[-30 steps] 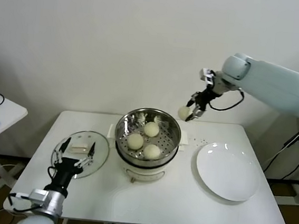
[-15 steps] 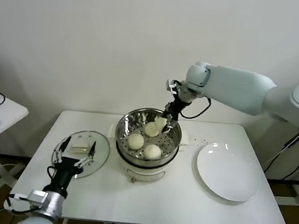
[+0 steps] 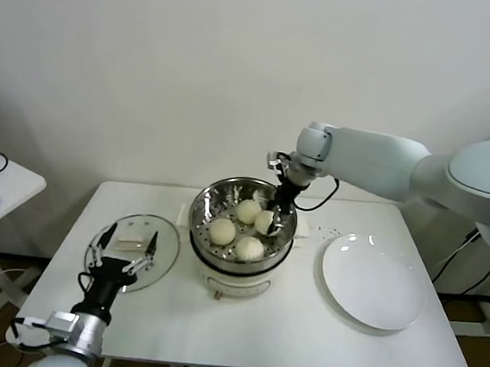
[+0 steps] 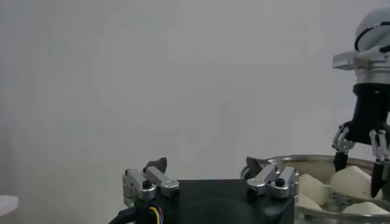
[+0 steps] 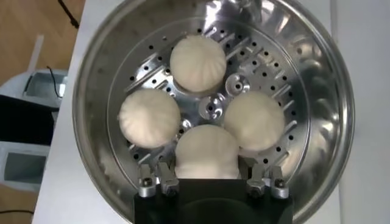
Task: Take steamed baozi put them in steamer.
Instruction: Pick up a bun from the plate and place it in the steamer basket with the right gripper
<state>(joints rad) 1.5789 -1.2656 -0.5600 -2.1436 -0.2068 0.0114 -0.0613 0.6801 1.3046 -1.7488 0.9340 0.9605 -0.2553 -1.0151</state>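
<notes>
the right gripper (image 3: pixel 269 221) hangs just right of centre in the head view, inside the steamer (image 3: pixel 288 207), its fingers (image 5: pixel 157 177) pinched on the fourth baozi (image 3: pixel 265 222) from either side. that bun sits low in the basket, right of the other three baozi (image 3: pixel 238 224); whether it already rests on the perforated floor i cannot tell. in the right wrist view all four crowd the middle of the frame, nearly touching. the buns look light, soft and smooth, so a hard squeeze would likely dent or tear the skin; the safest hold is across the widest part of the dome, from the sides, with gentle pressure, and a release should be slow so the dough does not stick to the pads. the white plate (image 3: pixel 374 287) lies at the right, holding nothing. the left gripper (image 3: pixel 127 257) waits at lower left over the glass lid (image 3: pixel 164 230), its fingers spread.
</notes>
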